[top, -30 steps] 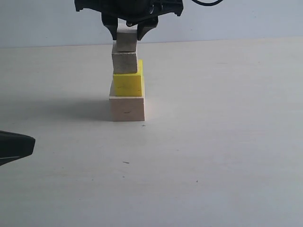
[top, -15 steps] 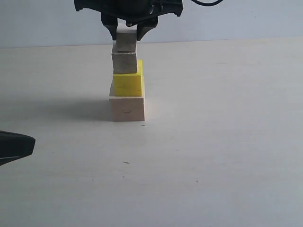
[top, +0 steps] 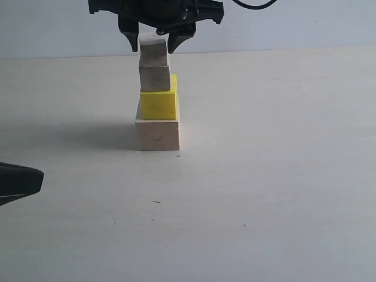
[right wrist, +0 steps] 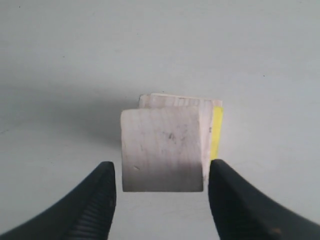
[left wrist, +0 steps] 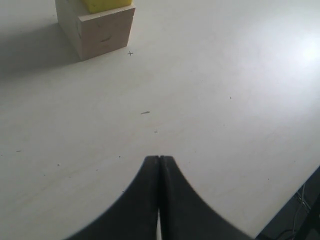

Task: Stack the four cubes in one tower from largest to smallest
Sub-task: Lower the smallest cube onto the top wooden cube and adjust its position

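The tower stands mid-table: the largest pale wood cube [top: 157, 135] at the bottom, the yellow cube [top: 158, 104] on it, a plain wood cube [top: 154, 78] above, and the tiniest cube [top: 153, 50] on top, turned slightly. My right gripper [top: 153, 46] hangs over the tower, open, its fingers either side of the top cube. In the right wrist view a thin gap shows on each side between the top cube [right wrist: 162, 150] and the right gripper [right wrist: 162, 167]. My left gripper [left wrist: 159, 159] is shut and empty, well above the table, away from the tower.
The left gripper's dark tip [top: 17, 182] pokes in at the left edge of the exterior view. The pale table [top: 264, 176] spreads around the tower. In the left wrist view the table's edge [left wrist: 292, 200] runs close by.
The right gripper's fingers have spread apart off the tiniest cube, which stays on the tower. The left gripper has not moved.
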Controlling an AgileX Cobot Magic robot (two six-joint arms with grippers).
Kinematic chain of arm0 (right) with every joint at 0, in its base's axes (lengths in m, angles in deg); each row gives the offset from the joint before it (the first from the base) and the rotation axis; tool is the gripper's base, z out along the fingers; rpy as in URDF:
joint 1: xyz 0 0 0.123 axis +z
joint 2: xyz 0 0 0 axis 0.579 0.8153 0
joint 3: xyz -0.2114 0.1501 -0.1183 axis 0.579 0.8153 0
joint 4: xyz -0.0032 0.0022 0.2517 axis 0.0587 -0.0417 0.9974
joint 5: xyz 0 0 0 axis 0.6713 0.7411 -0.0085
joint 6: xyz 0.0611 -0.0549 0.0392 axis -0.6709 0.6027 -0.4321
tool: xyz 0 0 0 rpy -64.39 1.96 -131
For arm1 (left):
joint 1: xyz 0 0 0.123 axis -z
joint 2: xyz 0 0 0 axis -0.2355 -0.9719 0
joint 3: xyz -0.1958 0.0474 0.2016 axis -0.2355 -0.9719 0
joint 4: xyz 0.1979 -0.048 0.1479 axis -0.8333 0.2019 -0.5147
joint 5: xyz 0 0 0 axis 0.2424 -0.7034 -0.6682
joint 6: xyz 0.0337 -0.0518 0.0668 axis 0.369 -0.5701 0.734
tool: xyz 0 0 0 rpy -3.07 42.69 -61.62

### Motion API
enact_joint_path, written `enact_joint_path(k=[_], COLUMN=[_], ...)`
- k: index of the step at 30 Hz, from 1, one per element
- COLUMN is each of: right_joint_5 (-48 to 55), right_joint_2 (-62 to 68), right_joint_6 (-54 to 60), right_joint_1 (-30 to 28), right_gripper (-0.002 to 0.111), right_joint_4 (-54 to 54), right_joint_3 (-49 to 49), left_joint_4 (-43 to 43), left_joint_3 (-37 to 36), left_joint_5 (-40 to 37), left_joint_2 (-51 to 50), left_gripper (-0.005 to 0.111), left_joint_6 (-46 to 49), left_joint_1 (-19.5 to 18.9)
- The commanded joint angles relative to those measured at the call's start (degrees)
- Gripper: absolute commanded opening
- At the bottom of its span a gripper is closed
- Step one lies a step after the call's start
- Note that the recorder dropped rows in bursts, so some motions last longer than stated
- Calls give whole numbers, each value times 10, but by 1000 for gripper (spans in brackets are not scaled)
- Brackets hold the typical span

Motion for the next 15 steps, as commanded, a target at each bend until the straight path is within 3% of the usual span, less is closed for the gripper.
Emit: enact_joint_path(k=[1,15], right_joint_5=[-3,-16], right_joint_2=[-3,-3], right_joint_6=[-20,-48], right_joint_1=[1,1], right_gripper=[54,54], right_joint_4=[-2,-33], right_joint_3=[-4,-4], left_joint_4=[5,5], left_joint_3=[2,2], left_joint_5=[0,0], left_joint_2=[4,4], left_gripper=[0,0], left_joint_6=[-2,-1], left_joint_1=[4,4])
